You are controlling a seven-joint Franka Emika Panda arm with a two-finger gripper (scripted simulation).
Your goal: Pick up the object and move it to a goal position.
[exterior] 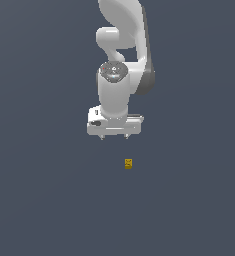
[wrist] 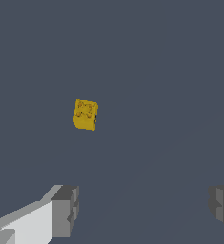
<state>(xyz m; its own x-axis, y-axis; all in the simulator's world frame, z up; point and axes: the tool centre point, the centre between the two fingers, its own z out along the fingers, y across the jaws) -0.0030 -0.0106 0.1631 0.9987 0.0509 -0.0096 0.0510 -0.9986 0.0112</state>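
The object is a tiny yellow-gold block with faint darker marks, lying on the flat grey surface. It also shows in the wrist view. My white gripper hangs above the surface, a little up and toward the exterior view's left of the block, apart from it. Its two short fingers are spread wide and hold nothing. In the wrist view the gripper shows one grey fingertip and the other at the frame's edge, with the block outside the gap between them.
The white arm rises behind the gripper toward the top of the exterior view. A plain dark grey surface lies all around.
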